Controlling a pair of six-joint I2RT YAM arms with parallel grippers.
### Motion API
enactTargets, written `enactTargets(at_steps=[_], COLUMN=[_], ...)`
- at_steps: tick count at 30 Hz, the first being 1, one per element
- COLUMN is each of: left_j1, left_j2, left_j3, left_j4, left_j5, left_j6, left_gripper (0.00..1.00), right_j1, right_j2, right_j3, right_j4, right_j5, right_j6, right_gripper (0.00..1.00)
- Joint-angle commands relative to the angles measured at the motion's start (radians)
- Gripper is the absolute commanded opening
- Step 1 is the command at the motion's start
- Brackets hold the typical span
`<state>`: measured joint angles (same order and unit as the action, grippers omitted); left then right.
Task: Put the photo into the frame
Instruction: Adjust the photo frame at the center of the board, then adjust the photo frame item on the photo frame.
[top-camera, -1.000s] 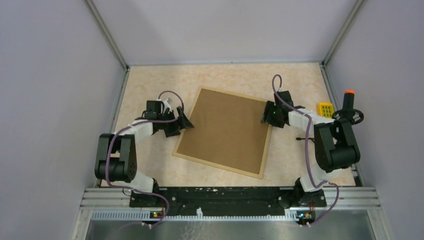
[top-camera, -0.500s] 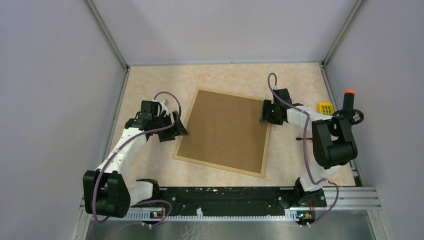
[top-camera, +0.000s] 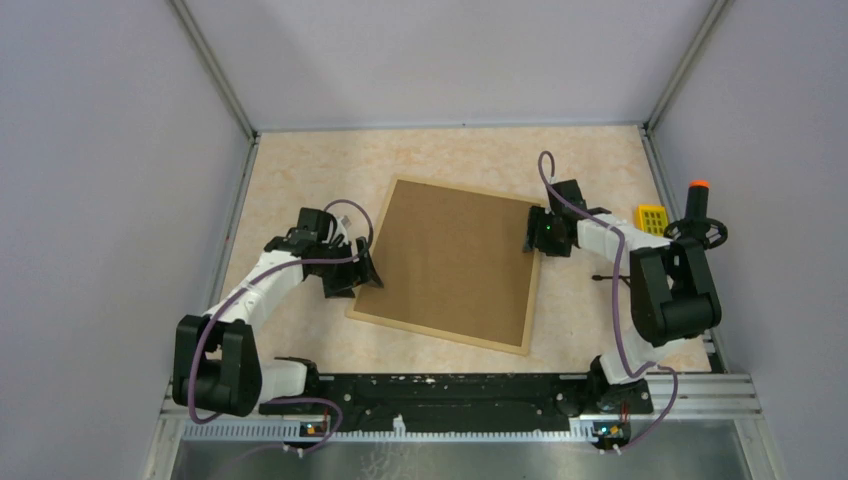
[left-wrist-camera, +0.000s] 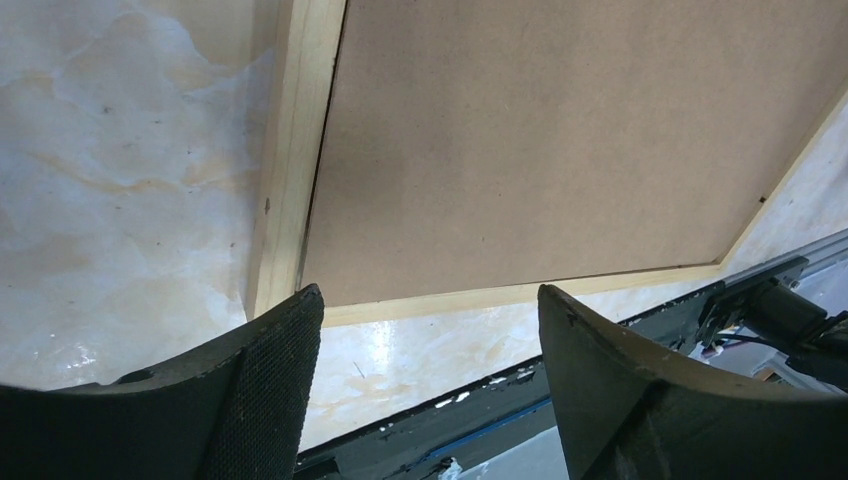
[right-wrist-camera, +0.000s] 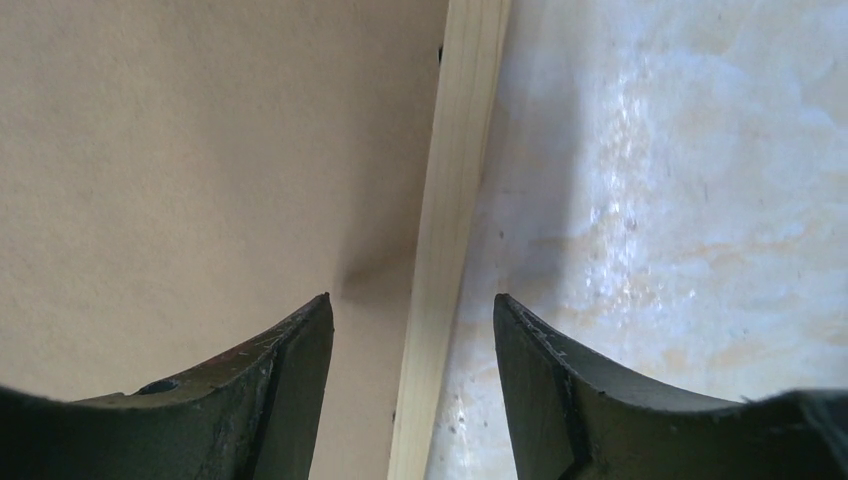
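The frame (top-camera: 436, 333) of light wood lies flat mid-table, back side up, filled by the plain brown backing board (top-camera: 450, 260). The photo is not in view. My left gripper (top-camera: 366, 274) is open and empty at the frame's left edge, near its near-left corner. In the left wrist view the open gripper (left-wrist-camera: 430, 293) hangs above that corner of the frame (left-wrist-camera: 290, 150) and the backing board (left-wrist-camera: 560, 140). My right gripper (top-camera: 530, 232) is open at the frame's right edge. In the right wrist view the gripper (right-wrist-camera: 412, 298) straddles the moulding (right-wrist-camera: 460, 150), with the board (right-wrist-camera: 200, 130) to the left.
A small yellow block (top-camera: 651, 216) and a black handled tool with an orange tip (top-camera: 698, 186) stand at the right side. The black base rail (top-camera: 450, 390) runs along the near edge. Grey walls enclose the table on three sides.
My left gripper has moved along the frame's left edge toward the near corner, and the left arm has stretched out. The right gripper and the frame have hardly moved.
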<state>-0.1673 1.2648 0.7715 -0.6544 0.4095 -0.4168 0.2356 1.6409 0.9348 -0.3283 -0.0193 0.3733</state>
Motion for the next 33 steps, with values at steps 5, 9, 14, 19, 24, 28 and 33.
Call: enactTargets(at_steps=[5,9,14,19,24,28,33], left_j1=[-0.029,-0.054,-0.084,-0.089,-0.089,-0.089,-0.089], left_j2=[0.054,0.082,0.110,0.125,0.082,0.064,0.090], left_j3=[-0.005,-0.009,-0.012,-0.006,0.014,0.044,0.055], left_j4=[0.020,0.033,0.033,0.017,0.005,-0.004,0.014], left_j5=[-0.051,-0.064,-0.088,-0.102,-0.126,-0.144,-0.171], left_j6=[-0.013,-0.020,-0.035,-0.047,-0.047,-0.059,-0.062], left_gripper=[0.85,0.86,0.88,0.89,0.91,0.92,0.92], right_j1=[0.012,0.015,0.039,0.054,0.054,0.054,0.054], right_j2=[-0.128,-0.159,-0.156,-0.135,-0.125,-0.124,-0.118], right_j3=[-0.087,-0.138,-0.177,-0.205,-0.206,-0.202,-0.195], right_j4=[-0.033,-0.007,0.023,0.070,0.076,0.072,0.070], right_j5=[-0.070,-0.126,-0.188,-0.223,-0.215,-0.206,-0.203], right_j6=[-0.003,0.017,0.040,0.062,0.055,0.047,0.040], right_gripper=[0.60,0.60,0.60,0.59,0.59,0.59,0.59])
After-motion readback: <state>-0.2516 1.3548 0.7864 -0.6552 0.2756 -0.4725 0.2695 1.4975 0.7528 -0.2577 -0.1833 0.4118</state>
